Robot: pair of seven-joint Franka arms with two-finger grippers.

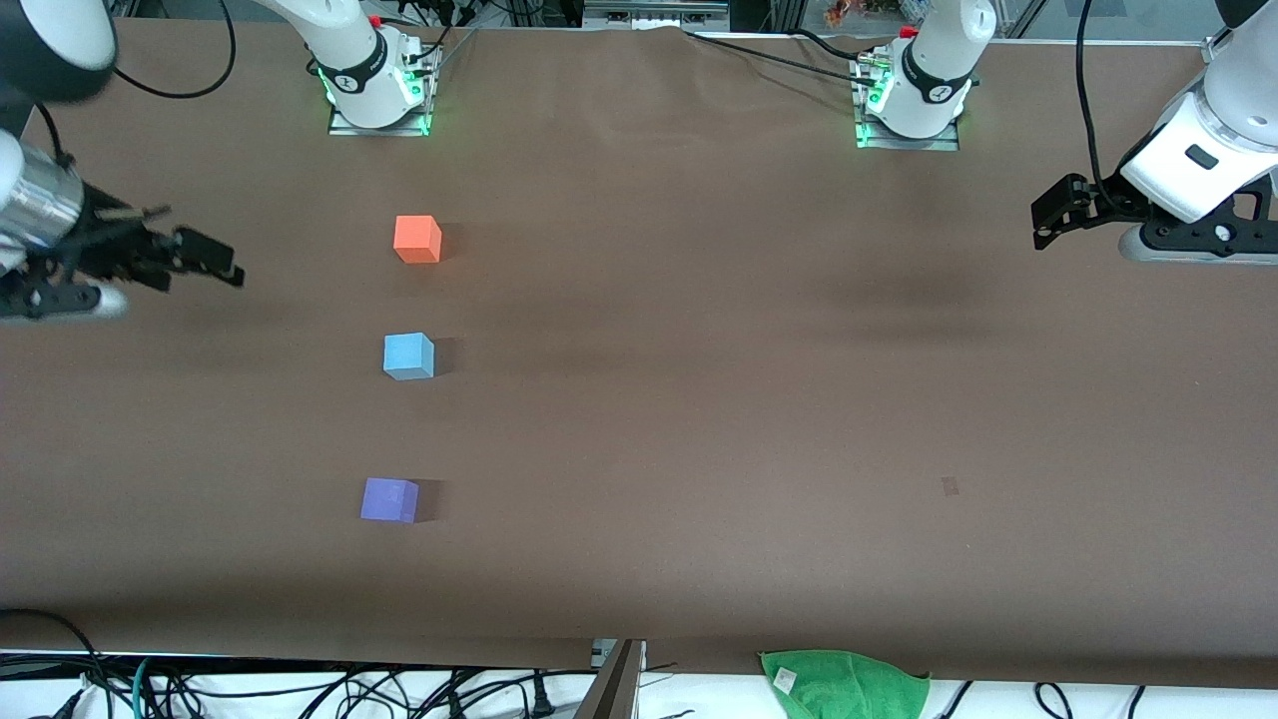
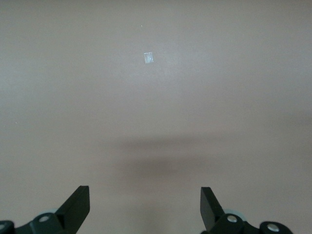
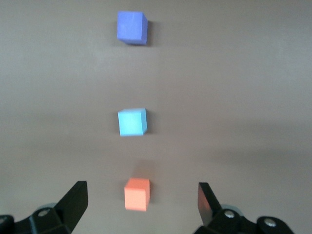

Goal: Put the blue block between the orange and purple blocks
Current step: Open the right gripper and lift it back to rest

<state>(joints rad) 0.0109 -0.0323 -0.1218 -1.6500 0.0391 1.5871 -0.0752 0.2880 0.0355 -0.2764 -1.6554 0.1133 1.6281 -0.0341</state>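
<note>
i see the blue block (image 1: 408,357) sitting between the orange block (image 1: 417,240) and purple block (image 1: 389,499). my right gripper (image 1: 205,262) and left gripper (image 1: 1058,212) hang wide and empty over the table (image 1: 699,399).

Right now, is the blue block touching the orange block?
Apart. The front view shows bare table between the blue block and the orange block; the right wrist view shows the same gap.

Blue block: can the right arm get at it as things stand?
Probably yes. The blue block sits alone between the orange block and purple block, apart from both. The right gripper hangs open toward its own end of the table, nothing between them.
</note>
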